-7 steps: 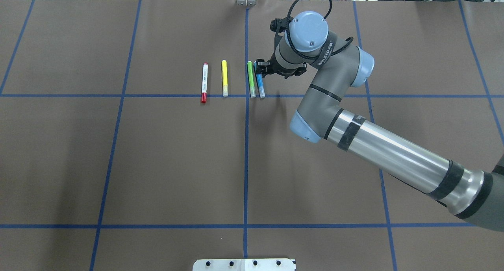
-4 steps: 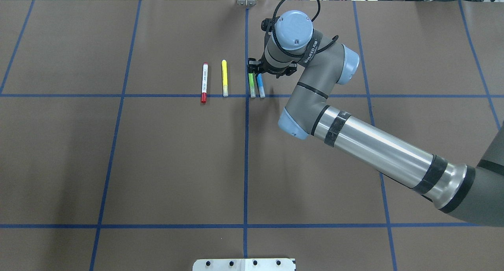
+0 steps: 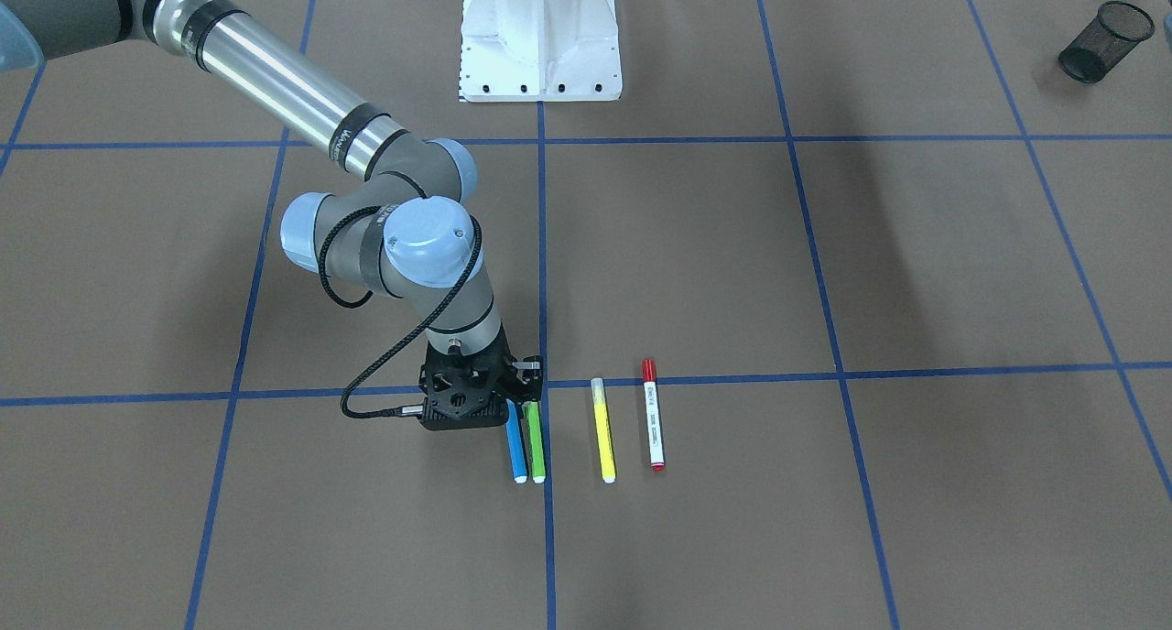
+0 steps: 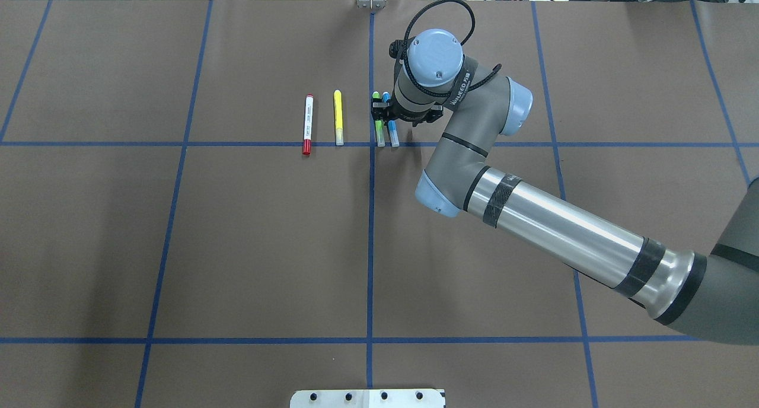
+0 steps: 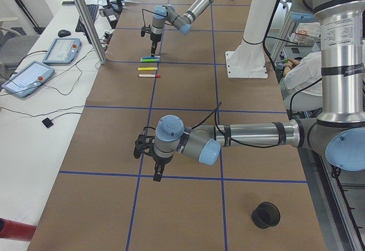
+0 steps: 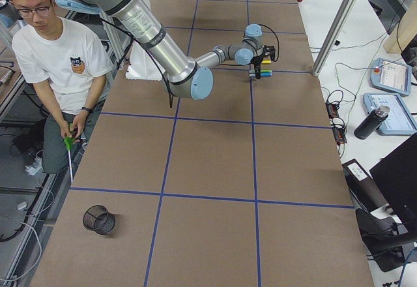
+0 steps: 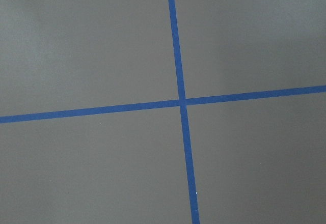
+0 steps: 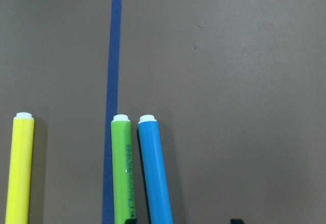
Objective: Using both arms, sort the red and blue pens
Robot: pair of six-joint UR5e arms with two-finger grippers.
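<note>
We found the right pincer (image 4: 383, 112) down low over the table (image 4: 237, 248), pointing straight down from the end of the right arm (image 4: 557, 221). Its jaws stood apart. In the wrist view the two black fingertips (image 8: 235, 221) just showed at the lower edge with a wide gap between them, and nothing was clamped.

The blue pen (image 8: 154, 173) lay flat on the table in that gap. It sat hard over toward one fingertip and well off the other, with its white end ahead of the pincer. The green pen (image 8: 125, 173) lay at that nearer fingertip, on the outer side of the blue pen and parallel to it. The two were so close that we could not tell whether the barrels touched. The green pen ran along the edge of a blue tape line (image 8: 113, 56).

The yellow pen (image 3: 603, 430) lay further out on the green pen's side, parallel and apart. The red pen (image 3: 653, 415) lay beyond it, the farthest of the four from the pincer, with its red cap toward the robot's base.

The left pincer (image 5: 156, 172) hung over the table at the end of the left arm (image 5: 251, 134), well apart from all four pens. It showed only in the side view, so we could not tell how its jaws stood. Its wrist camera took in the brown covering and a tape crossing (image 7: 182, 102).
</note>
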